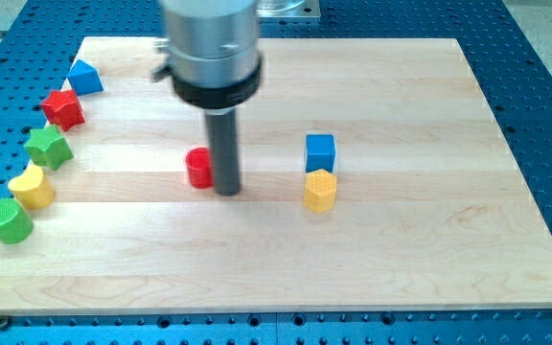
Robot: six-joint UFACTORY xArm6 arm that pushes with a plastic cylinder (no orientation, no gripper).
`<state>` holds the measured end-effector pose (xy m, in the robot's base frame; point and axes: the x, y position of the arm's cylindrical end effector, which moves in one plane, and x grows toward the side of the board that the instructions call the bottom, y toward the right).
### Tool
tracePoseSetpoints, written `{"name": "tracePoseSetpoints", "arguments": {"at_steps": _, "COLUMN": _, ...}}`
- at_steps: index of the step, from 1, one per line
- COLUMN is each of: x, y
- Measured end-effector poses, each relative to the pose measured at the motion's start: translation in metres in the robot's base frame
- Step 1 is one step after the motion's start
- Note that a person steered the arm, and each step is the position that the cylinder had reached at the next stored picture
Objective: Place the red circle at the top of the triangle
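The red circle (198, 167) is a short red cylinder on the wooden board (401, 249), left of the board's middle. My tip (227, 191) is down on the board, right beside the red circle on its right, touching or nearly touching it. The rod partly hides the circle's right edge. The blue triangle-like block (84, 77) sits far off at the view's top left, near the board's edge.
Along the left edge, from top to bottom, lie a red star (63, 108), a green star (48, 147), a yellow heart-like block (32, 188) and a green cylinder (8, 221). A blue cube (320, 152) and a yellow hexagon (320, 191) sit right of my tip.
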<state>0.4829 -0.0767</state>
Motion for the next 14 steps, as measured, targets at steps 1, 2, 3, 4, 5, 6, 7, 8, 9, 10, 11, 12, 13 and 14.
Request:
{"name": "tracePoseSetpoints", "arguments": {"at_steps": 1, "x": -0.023, "y": -0.027}}
{"name": "tracePoseSetpoints", "arguments": {"at_steps": 2, "x": 0.003, "y": -0.005}}
{"name": "tracePoseSetpoints", "arguments": {"at_steps": 3, "x": -0.037, "y": -0.07}}
{"name": "tracePoseSetpoints", "arguments": {"at_steps": 4, "x": -0.117, "y": -0.074}}
{"name": "tracePoseSetpoints", "arguments": {"at_steps": 5, "x": -0.164, "y": -0.074}}
{"name": "tracePoseSetpoints", "arguments": {"at_steps": 6, "x": -0.202, "y": -0.086}}
{"name": "tracePoseSetpoints", "arguments": {"at_steps": 7, "x": -0.222, "y": -0.102}}
{"name": "tracePoseSetpoints", "arguments": {"at_steps": 8, "x": -0.198, "y": -0.081}}
{"name": "tracePoseSetpoints", "arguments": {"at_steps": 9, "x": -0.219, "y": -0.118}}
{"name": "tracePoseSetpoints", "arguments": {"at_steps": 10, "x": -0.243, "y": -0.127}}
{"name": "tracePoseSetpoints", "arguments": {"at_steps": 11, "x": -0.236, "y": -0.133}}
{"name": "tracePoseSetpoints", "arguments": {"at_steps": 12, "x": -0.219, "y": -0.129}}
{"name": "tracePoseSetpoints", "arguments": {"at_steps": 13, "x": -0.219, "y": -0.152}}
{"name": "tracePoseSetpoints", "arguments": {"at_steps": 14, "x": -0.223, "y": -0.158}}
